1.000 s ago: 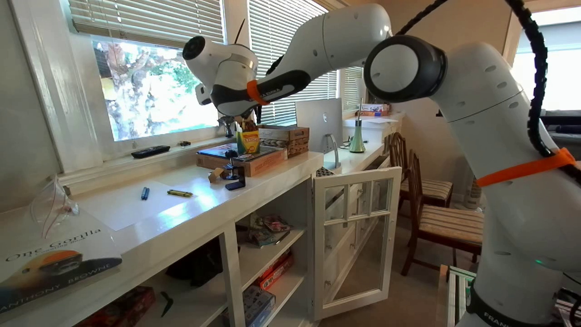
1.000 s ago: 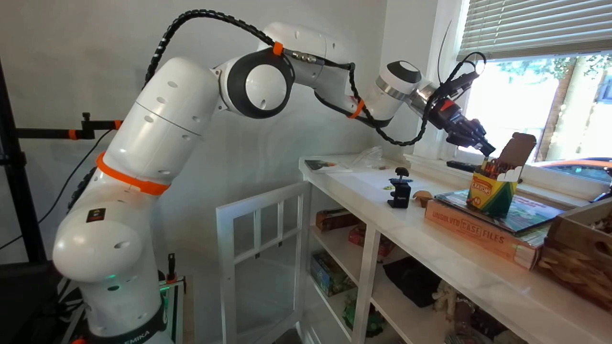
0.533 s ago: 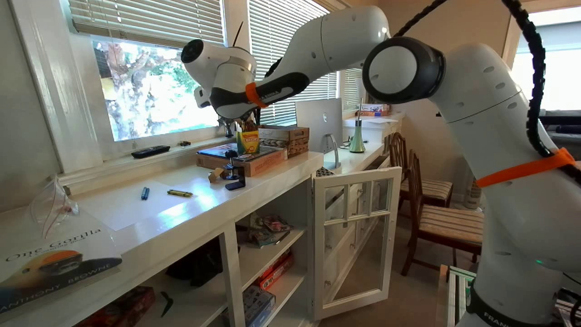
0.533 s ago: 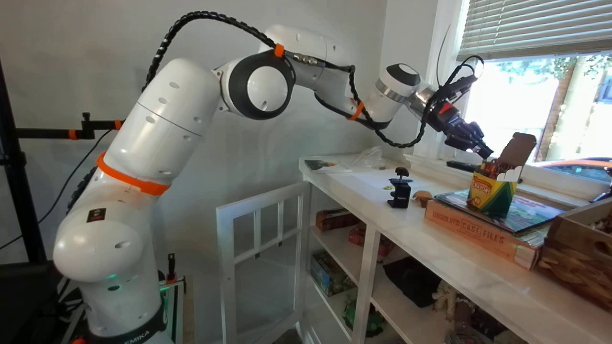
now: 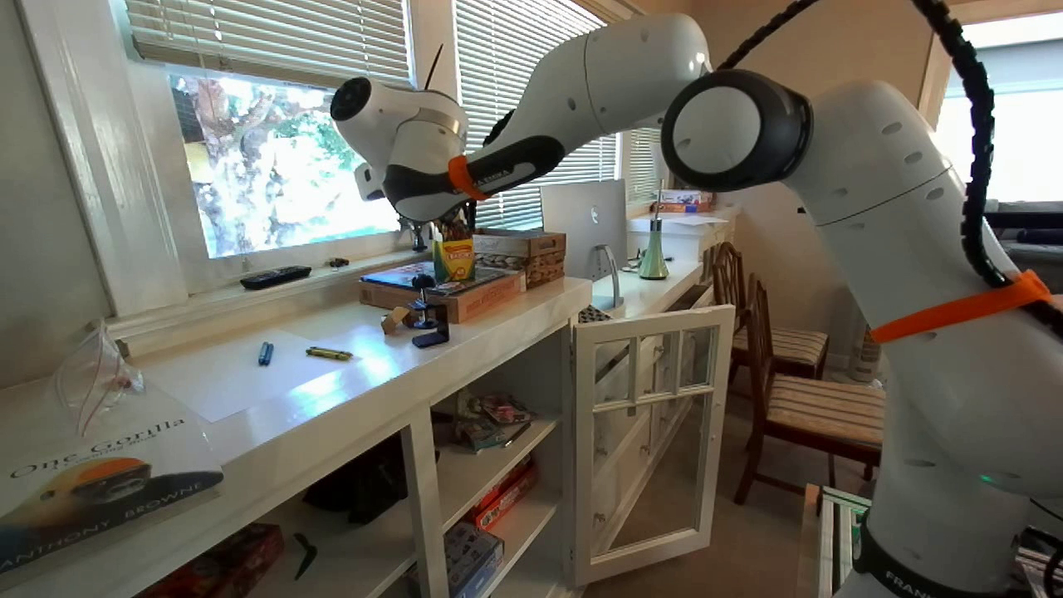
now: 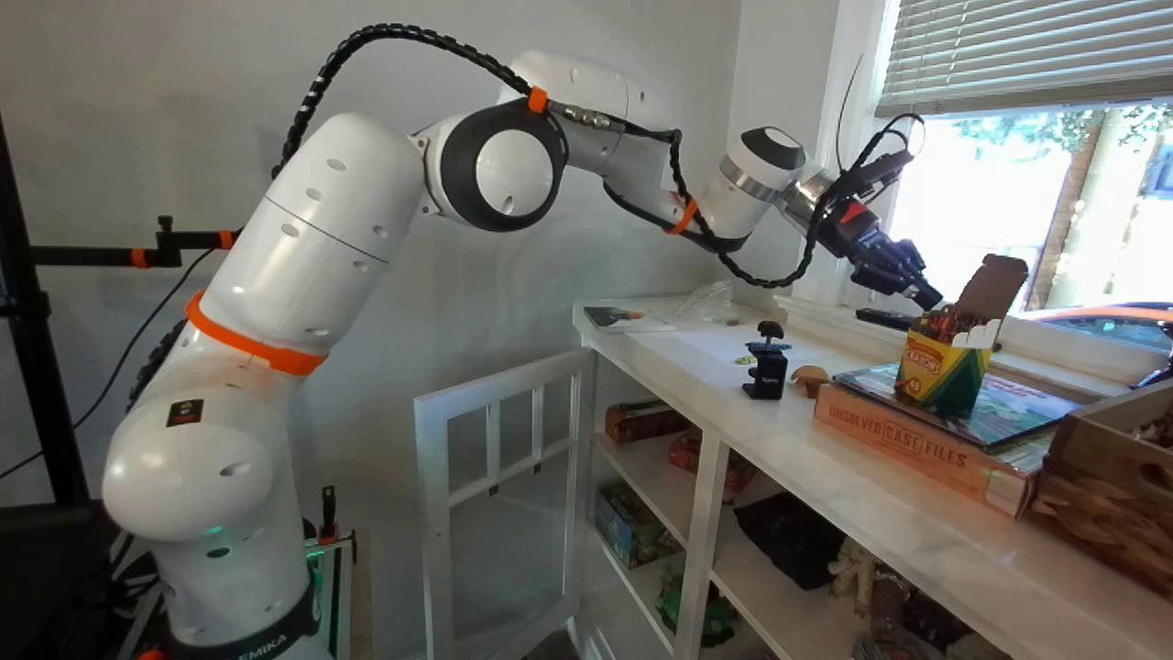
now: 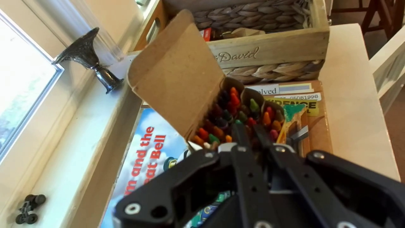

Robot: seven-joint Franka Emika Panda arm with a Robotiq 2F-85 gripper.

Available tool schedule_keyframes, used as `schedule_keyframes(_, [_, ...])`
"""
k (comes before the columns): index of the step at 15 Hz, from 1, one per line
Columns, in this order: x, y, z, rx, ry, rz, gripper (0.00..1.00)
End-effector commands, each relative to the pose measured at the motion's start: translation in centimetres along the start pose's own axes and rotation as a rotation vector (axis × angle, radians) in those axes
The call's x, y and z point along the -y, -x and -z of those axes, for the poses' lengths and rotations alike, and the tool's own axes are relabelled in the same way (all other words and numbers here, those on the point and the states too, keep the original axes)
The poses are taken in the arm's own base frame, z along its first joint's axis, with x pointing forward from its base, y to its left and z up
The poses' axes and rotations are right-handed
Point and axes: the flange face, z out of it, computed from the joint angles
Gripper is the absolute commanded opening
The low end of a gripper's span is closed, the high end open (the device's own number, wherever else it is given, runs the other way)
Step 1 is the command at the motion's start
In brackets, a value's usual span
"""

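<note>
Wood-and-wicker crate (image 7: 272, 52) at wrist view's 12 o'clock. Flat orange-brown cardboard box (image 6: 916, 449) bears blue picture book (image 7: 136, 164). Black two-fingered claw (image 7: 250, 126) closed to narrow gap (hard to say whether anything sits between). Yellow-and-green cardboard crayon box (image 6: 944, 374), on book, at claw's 5 o'clock in exterior view, holds multicoloured wax crayons (image 7: 234, 101).

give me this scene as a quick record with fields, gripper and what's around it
tool: gripper, angled down toward the crayons; contact unclear
jaws: close together, narrow gap; cannot tell whether anything is pinched
nearest: open crayon box, flap raised
underneath: picture book on an "Unsolved Case Files" box
beside that: wooden crate
farther off: black clamp, what look like loose blue crayons and yellow crayons
also: window sill with remote control and dark flared ornament
below: cabinet door, open
</note>
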Motion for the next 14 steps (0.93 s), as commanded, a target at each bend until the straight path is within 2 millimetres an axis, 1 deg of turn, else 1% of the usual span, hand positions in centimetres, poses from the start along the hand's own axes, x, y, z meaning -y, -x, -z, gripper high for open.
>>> schedule_keyframes(1, [0.11, -0.67, 0.0, -0.014, -0.001, 0.007, 0.02])
schedule_keyframes(14, [0.36, -1.61, -0.47, -0.024, -0.012, 0.018, 0.02])
